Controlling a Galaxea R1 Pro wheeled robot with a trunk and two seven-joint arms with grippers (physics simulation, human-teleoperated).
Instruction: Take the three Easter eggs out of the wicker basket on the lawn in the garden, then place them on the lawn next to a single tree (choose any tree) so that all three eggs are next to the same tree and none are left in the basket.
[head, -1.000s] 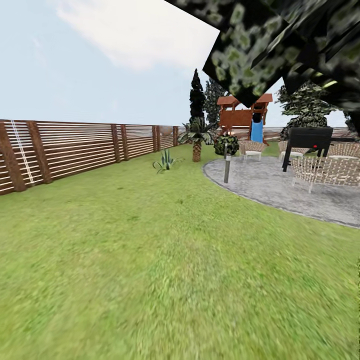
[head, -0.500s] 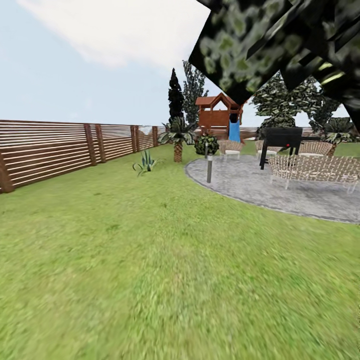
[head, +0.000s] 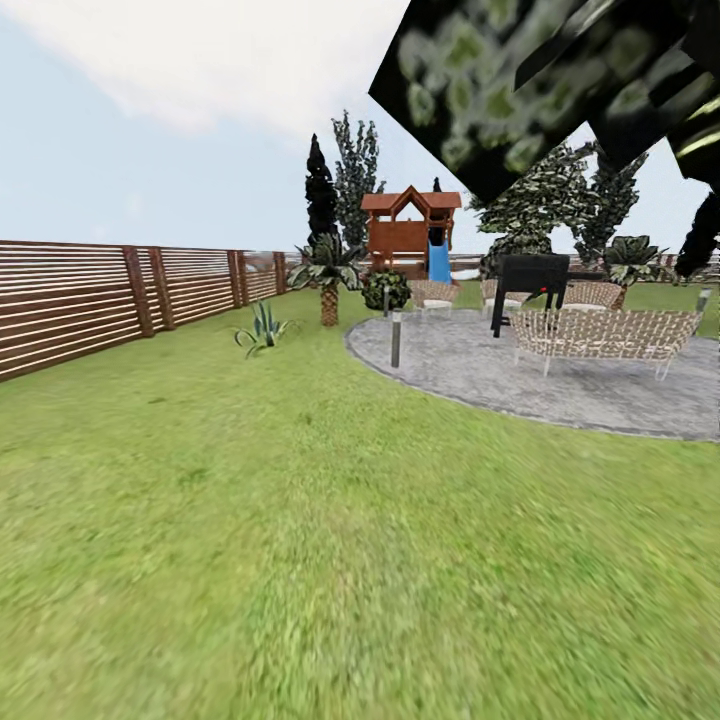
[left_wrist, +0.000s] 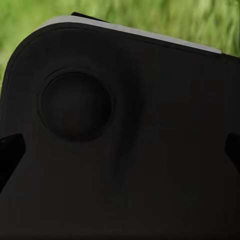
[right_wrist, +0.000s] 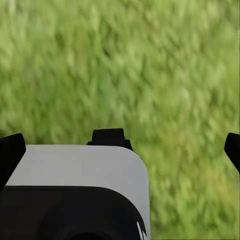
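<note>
Ahead, flat lawn (head: 300, 520) toward the slatted fence (head: 90, 300); both jaws open.

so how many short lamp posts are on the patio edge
3: one at the near left edge, one farther back by the bush, one at the far right. Furniture may hide others.

- I get bright, even daylight in the head view, with no hard shadows on the lawn (head: 300, 520).
- Grass smears toward the bottom edge.
- The tree crown (head: 520, 90) at upper right is blurred and blocky.
- Both wrist views show soft, unfocused grass.
</note>
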